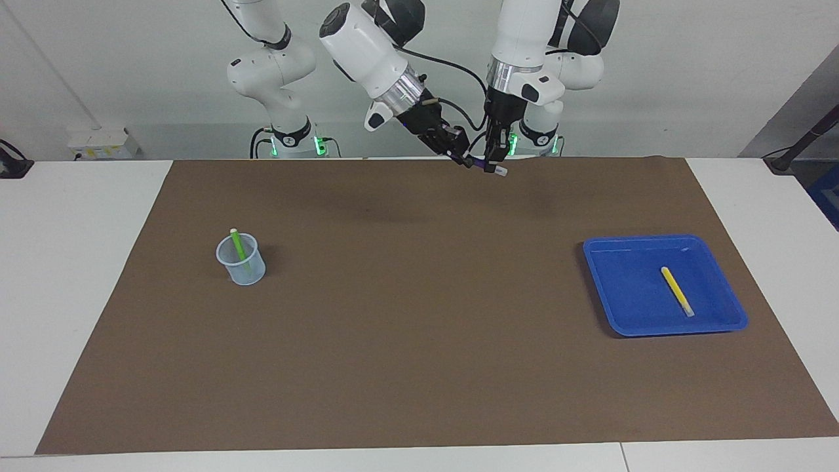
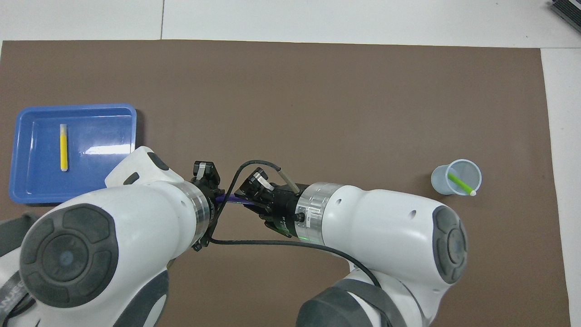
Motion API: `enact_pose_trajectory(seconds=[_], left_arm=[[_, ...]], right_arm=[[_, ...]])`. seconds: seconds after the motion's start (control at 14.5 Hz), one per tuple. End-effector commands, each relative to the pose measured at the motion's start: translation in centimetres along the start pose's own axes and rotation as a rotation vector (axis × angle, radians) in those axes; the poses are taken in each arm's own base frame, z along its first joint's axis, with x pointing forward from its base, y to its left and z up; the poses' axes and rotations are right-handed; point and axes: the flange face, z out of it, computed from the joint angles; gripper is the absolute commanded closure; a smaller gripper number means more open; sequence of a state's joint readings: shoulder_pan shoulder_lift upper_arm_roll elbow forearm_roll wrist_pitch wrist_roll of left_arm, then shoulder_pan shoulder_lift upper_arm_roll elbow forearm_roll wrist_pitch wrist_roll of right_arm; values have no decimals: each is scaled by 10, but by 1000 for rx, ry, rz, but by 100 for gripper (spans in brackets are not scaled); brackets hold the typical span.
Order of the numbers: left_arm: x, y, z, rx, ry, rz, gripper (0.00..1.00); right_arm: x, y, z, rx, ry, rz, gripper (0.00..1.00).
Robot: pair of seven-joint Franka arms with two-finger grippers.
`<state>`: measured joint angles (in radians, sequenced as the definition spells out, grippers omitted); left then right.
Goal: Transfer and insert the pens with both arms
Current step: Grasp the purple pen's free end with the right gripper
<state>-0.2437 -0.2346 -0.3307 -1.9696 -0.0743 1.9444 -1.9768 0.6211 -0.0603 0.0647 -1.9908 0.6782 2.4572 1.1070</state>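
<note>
A purple pen (image 1: pixel 484 166) (image 2: pixel 230 198) hangs in the air over the middle of the mat, pale cap toward the left arm's end. My left gripper (image 1: pixel 496 158) (image 2: pixel 217 197) points down, shut on it near the cap. My right gripper (image 1: pixel 466 159) (image 2: pixel 248 200) comes in slantwise and is shut on its purple end. A green pen (image 1: pixel 238 248) (image 2: pixel 460 183) leans in a clear cup (image 1: pixel 245 271) (image 2: pixel 441 181) toward the right arm's end. A yellow pen (image 1: pixel 676 290) (image 2: pixel 63 147) lies in a blue tray (image 1: pixel 626 282) (image 2: pixel 106 129) toward the left arm's end.
A brown mat (image 1: pixel 419 341) (image 2: pixel 317 100) covers most of the white table (image 1: pixel 72 262). Cup and tray stand wide apart on it. A black cable (image 2: pixel 254 243) loops between the two wrists.
</note>
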Motion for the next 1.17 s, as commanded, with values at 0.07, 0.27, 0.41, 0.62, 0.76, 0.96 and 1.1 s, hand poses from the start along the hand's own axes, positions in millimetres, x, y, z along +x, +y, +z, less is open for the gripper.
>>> enact_pose_trajectory(seconds=[0.07,0.27,0.41,0.62,0.76,0.96,1.1], left_arm=[[3,-3,-8,-1,1,8,75],[4,-3,-8,-1,2,8,56],[4,-3,-8,0,2,10,32],[3,-3,-8,0,2,11,29],[3,-3,-8,0,2,13,29],[3,-4,-8,6,4,17,28],[6,-6,-5,12,9,46,27]], right_arm=[[1,4,0,-14,-13,13,100],[1,4,0,-15,-13,11,100],[1,4,0,-13,-12,11,100],[2,4,1,-15,-12,6,100],[5,5,0,-18,-11,-28,100],[8,9,-1,-61,-22,-135,100],[17,12,-4,-97,-21,-221,100]])
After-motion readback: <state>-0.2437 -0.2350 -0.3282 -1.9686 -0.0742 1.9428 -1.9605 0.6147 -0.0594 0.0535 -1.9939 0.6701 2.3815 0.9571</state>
